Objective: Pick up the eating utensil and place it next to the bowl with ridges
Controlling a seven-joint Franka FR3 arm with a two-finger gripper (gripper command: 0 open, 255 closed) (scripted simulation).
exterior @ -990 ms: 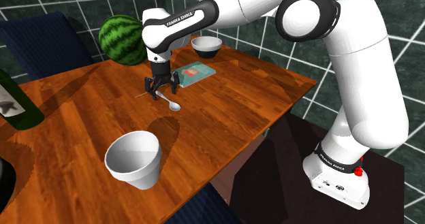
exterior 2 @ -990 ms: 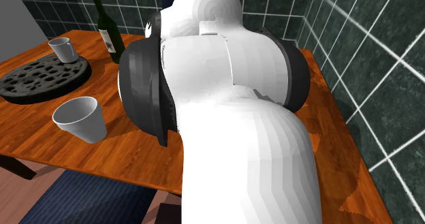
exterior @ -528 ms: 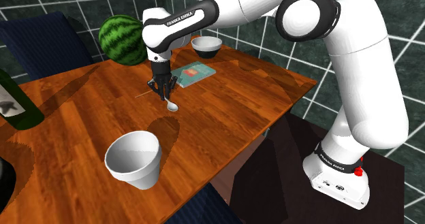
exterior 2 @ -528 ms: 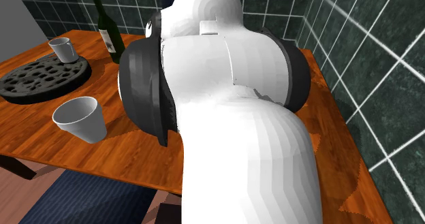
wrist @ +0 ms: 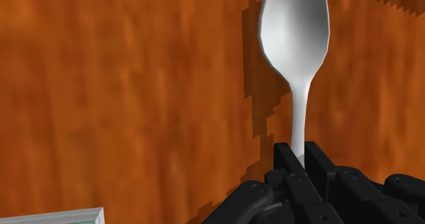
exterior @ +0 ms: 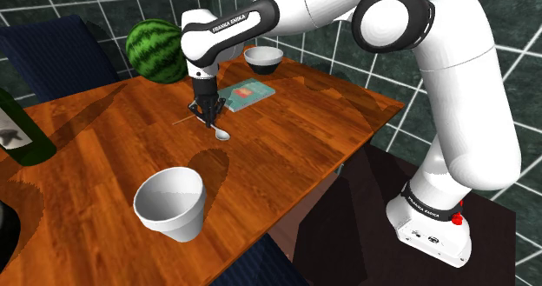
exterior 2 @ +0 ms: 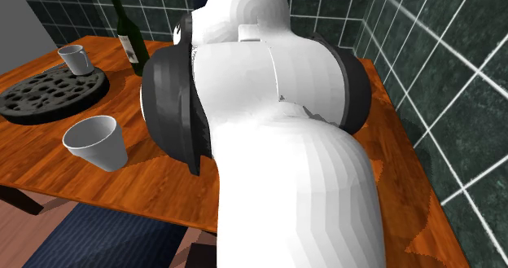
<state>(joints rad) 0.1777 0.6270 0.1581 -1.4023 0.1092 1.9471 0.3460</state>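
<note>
The gripper is closed on the handle of the white spoon, whose head projects past the fingertips over the wooden table, near the teal book.

The arm blocks most of the table in the second exterior view. In the wrist view the spoon handle's end disappears inside the gripper clamped round it, and the book is just a cropped corner. The shoulder view's left edge slices the bottle.
</note>
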